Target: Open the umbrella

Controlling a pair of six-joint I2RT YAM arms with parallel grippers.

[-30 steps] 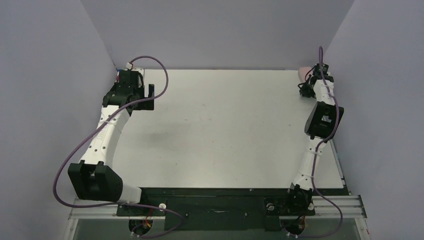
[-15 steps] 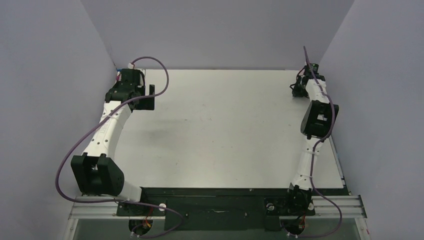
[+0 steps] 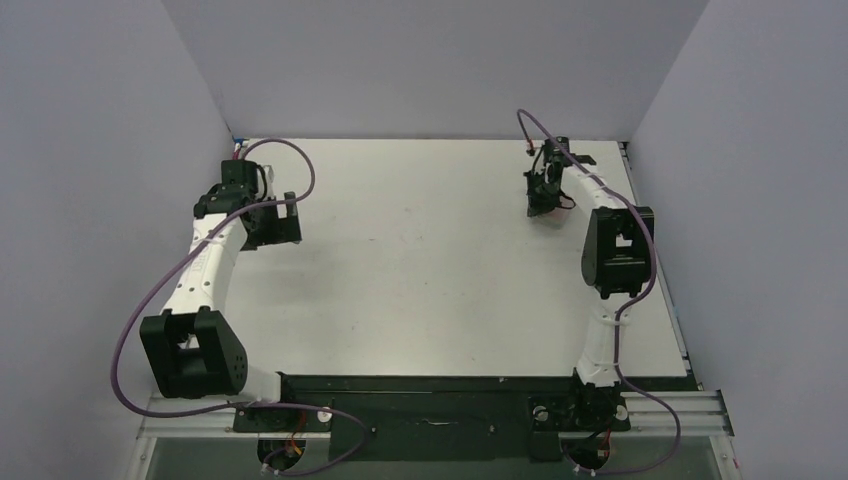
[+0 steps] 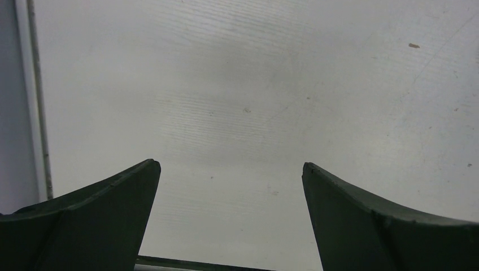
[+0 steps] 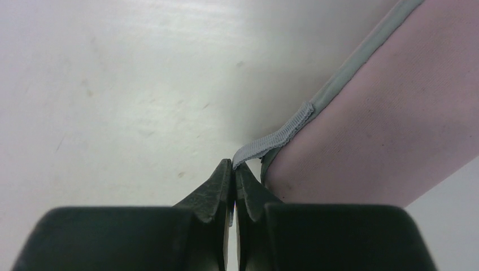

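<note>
Backdrop: plain grey-lilac walls (image 3: 430, 60) box in a white matte table (image 3: 420, 270), lightly scuffed and speckled.
Left gripper (image 4: 230, 165): over on the left side, two dark wedge-shaped fingers (image 4: 101, 214) spread wide above bare tabletop, gripping nothing.
Left cable (image 3: 290, 150): purple, looping off the wrist.
Hard to read: from overhead the right wrist is just a dark clump at far centre-right, and what hangs under it is hidden.
Right gripper (image 5: 233, 165): black fingers pressed tight together, and the end of a grey woven tab (image 5: 277, 134) runs right into the pinched tips.
Case (image 5: 384, 113): pale pink-beige, soft matte fabric, rounded, edged in grey-green piping (image 5: 350, 68). It sits just right of the fingers, joined by the tab, and is cut off by the frame at top and right.
Umbrella: cannot tell where it lies; whether the case holds it stays hidden.
</note>
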